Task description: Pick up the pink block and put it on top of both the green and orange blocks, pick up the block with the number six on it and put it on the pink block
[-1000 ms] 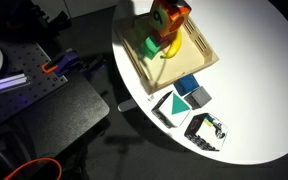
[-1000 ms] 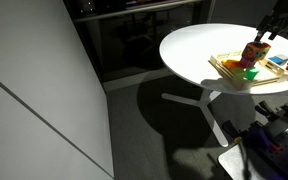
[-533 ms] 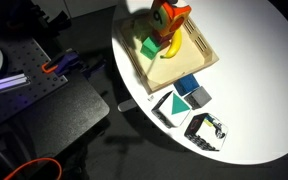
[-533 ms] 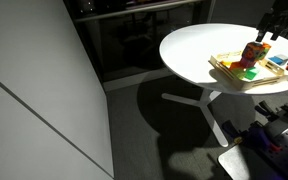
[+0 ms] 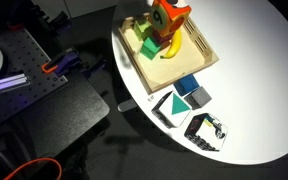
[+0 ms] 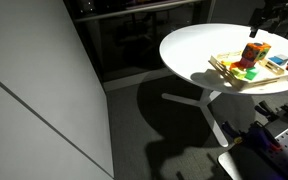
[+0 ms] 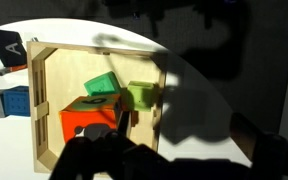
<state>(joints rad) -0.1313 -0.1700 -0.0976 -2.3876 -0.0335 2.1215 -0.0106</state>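
Note:
A wooden tray [image 5: 196,52] sits on the round white table [image 5: 254,90] and also shows in the other exterior view [image 6: 236,70]. In it an orange block [image 5: 169,17] stands tall beside a green block [image 5: 148,44] and a yellow piece [image 5: 171,48]. The wrist view shows the orange block [image 7: 88,121], a dark green block [image 7: 103,85] and a light green block [image 7: 142,96]. I cannot make out a pink block or a number six. My gripper [image 6: 269,12] hangs above the tray, apart from the blocks. Its jaws [image 7: 179,160] are dark, spread wide and empty.
A blue block [image 5: 188,84], a grey block [image 5: 200,97] and two picture cubes [image 5: 170,106] [image 5: 208,131] lie on the table beside the tray. The table edge [image 5: 134,85] drops to a dark floor. A blue block [image 7: 14,101] lies outside the tray wall.
My gripper has lifted up and away from the orange block, which stays standing in the tray. The green block now shows more fully.

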